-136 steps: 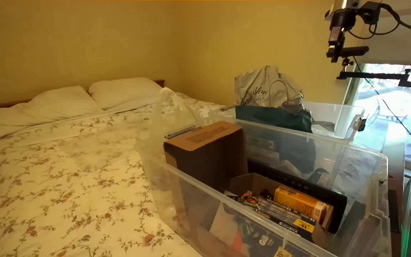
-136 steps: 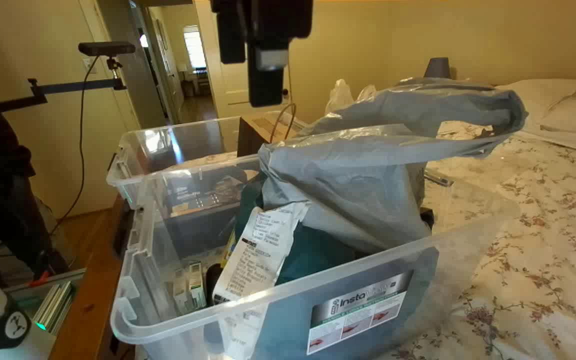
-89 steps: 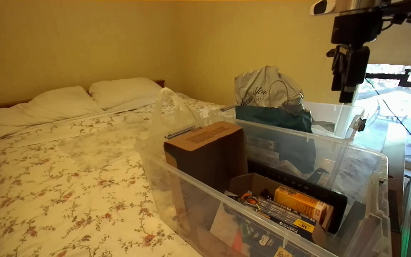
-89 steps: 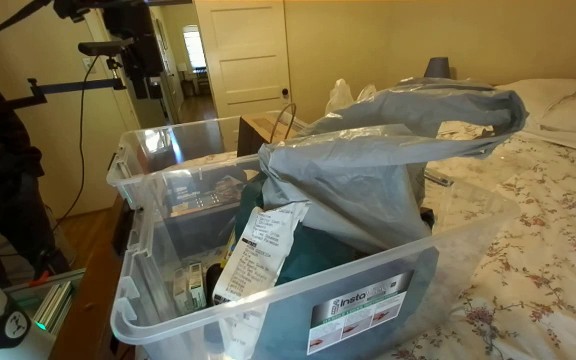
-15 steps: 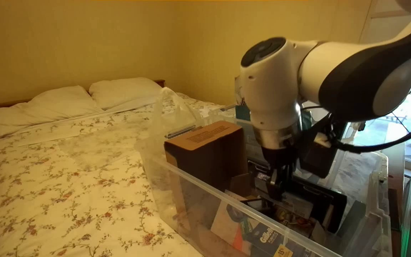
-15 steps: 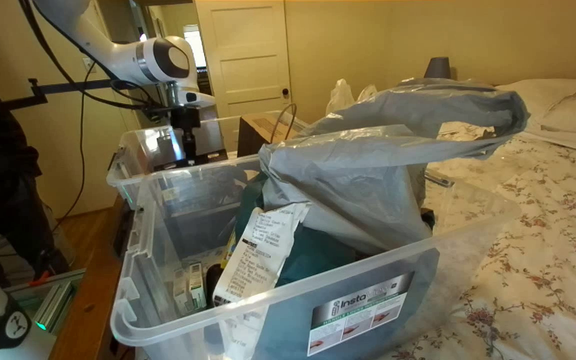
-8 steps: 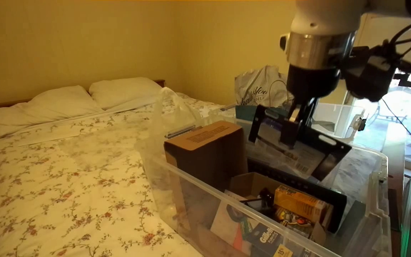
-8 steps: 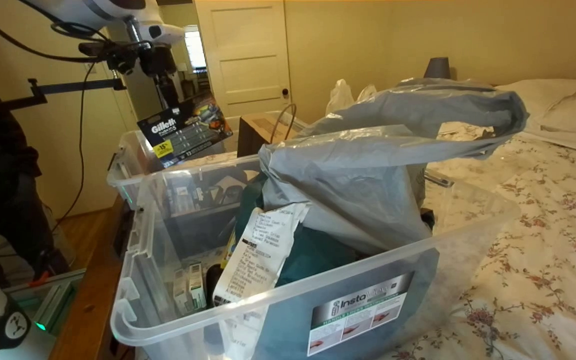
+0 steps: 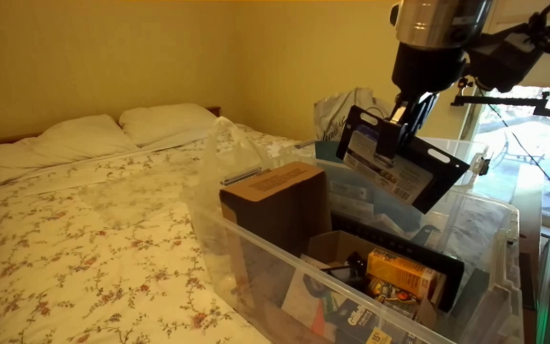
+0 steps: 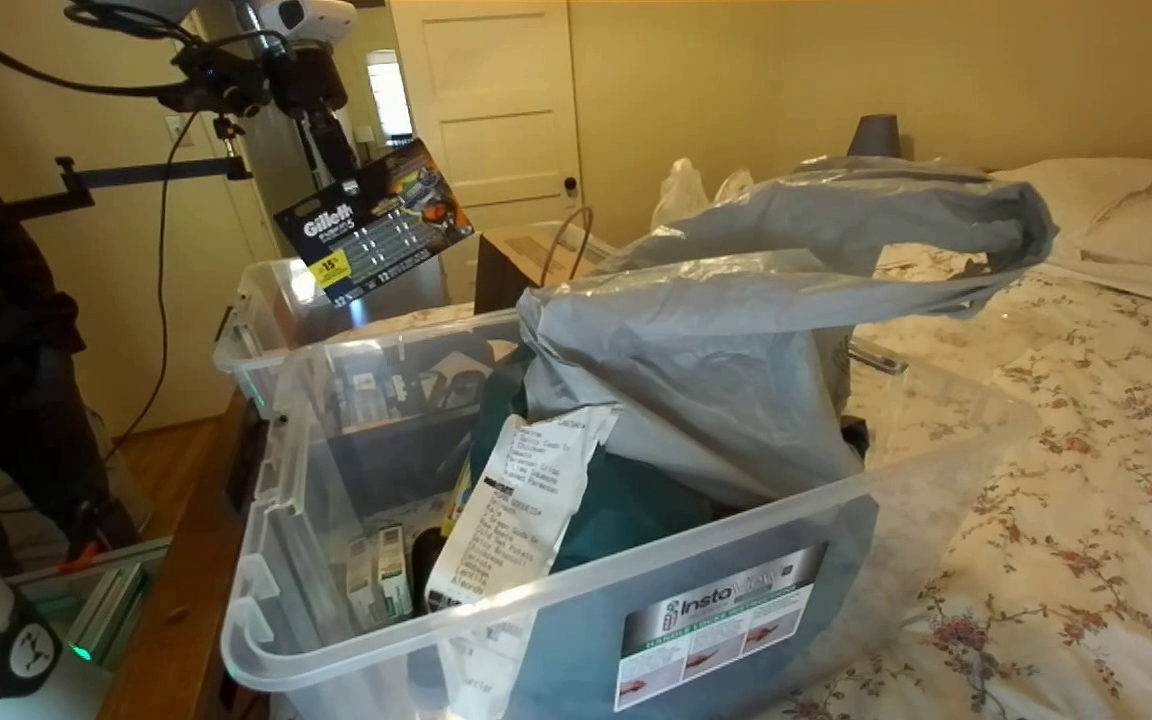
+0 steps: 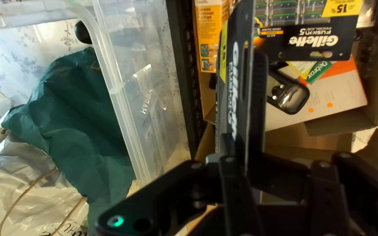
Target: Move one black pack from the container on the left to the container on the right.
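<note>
I have a black Gillette Fusion5 pack [image 10: 376,225] pinched in my gripper [image 9: 392,150], my jaws parted by no more than its thickness, near the top edge between its two hang holes. In an exterior view one of my fingers [image 9: 389,138] lies against the barcode face; the card hides the other. The pack hangs tilted in the air above the clear container [image 9: 280,253] that holds a tall brown carton [image 9: 275,184], its lowest corner at five o'clock. To my wrist camera it turns nearly edge-on, its lettering squeezed, its upper end out of frame.

Beneath, by the clock in the wrist view, a second Gillette pack [image 11: 310,41] lies at one, cut off at the top, and an orange Earwax Removal Syringe box [image 11: 207,29] just past eleven, also cut off. Near one o'clock too is a glossy black-rimmed object [image 11: 287,95] I can't identify.

Well apart, at nine, a dark green bag [image 11: 77,114] sits in the other clear container [image 10: 336,660]; in an exterior view a grey plastic bag [image 10: 701,390] and a receipt [image 10: 516,510] cover much of it.

Farthest, in an exterior view, a dark-clothed person [image 10: 11,320] at my eight o'clock is cut off by the frame; a white door [image 10: 496,150] stands at three.
</note>
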Tool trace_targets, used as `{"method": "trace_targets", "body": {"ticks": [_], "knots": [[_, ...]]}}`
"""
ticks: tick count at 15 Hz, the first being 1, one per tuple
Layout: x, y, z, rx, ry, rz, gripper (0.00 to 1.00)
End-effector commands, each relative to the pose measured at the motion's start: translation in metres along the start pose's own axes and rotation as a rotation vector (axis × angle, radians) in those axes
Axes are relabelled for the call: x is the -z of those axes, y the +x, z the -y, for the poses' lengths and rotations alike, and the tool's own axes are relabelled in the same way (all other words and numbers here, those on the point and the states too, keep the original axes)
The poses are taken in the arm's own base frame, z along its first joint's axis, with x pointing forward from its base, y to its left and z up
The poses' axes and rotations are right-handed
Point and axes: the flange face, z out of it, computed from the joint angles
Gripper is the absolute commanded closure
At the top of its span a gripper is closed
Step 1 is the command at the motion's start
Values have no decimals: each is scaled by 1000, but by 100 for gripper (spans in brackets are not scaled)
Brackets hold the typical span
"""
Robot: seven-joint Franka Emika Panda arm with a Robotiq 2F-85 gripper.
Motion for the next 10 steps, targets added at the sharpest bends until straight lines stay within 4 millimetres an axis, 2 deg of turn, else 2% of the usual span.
{"method": "trace_targets", "body": {"ticks": [1,3,8,10], "knots": [[24,38,-45,-6,-8,-75,99],[35,63,-79,57,-21,-90,99],[30,100,-150,337,-90,-11,99],[20,112,-164,367,-84,7,99]]}}
